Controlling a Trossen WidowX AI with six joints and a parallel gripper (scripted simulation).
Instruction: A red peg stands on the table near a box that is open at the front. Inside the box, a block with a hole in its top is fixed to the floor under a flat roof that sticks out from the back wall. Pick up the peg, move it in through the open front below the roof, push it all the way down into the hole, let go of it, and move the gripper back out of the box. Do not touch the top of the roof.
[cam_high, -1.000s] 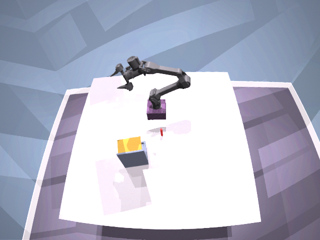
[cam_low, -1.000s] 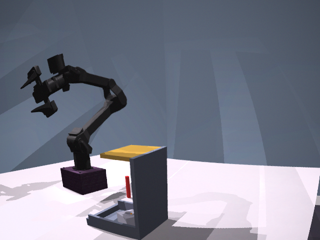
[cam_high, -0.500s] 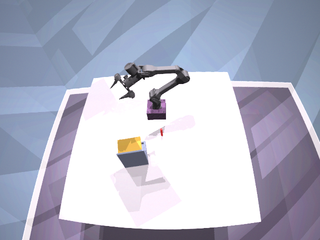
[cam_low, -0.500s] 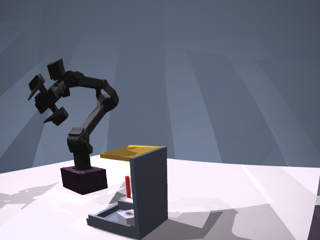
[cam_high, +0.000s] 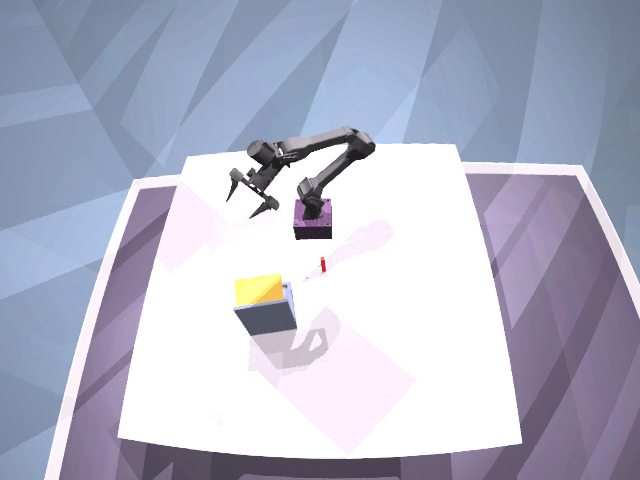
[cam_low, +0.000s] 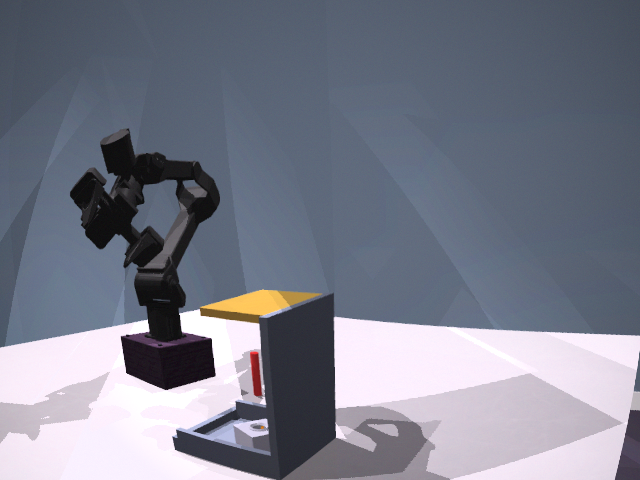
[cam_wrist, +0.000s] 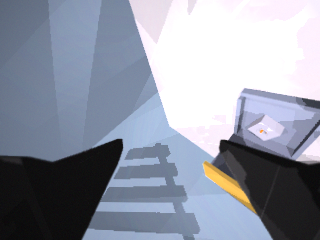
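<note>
The red peg (cam_high: 323, 264) (cam_low: 255, 374) stands upright on the table, outside the box and to its right in the top view; it does not show in the wrist view. The box (cam_high: 266, 316) (cam_low: 302, 382) (cam_wrist: 280, 98) has a yellow flat roof (cam_high: 258, 290) (cam_low: 258, 303) (cam_wrist: 229, 186) at the top of its back wall. The pale block (cam_low: 252, 435) (cam_wrist: 272, 124) with a hole in its top sits on the box floor. My gripper (cam_high: 238, 209) (cam_low: 104, 243) (cam_wrist: 171, 143) is open and empty, high above the table, away from both peg and box, fingers slanting down.
The purple robot base (cam_high: 312, 232) (cam_low: 165, 361) stands behind the peg in the top view. The box has low walls around its floor and a tall grey back wall. The right finger partly covers the box and roof in the wrist view.
</note>
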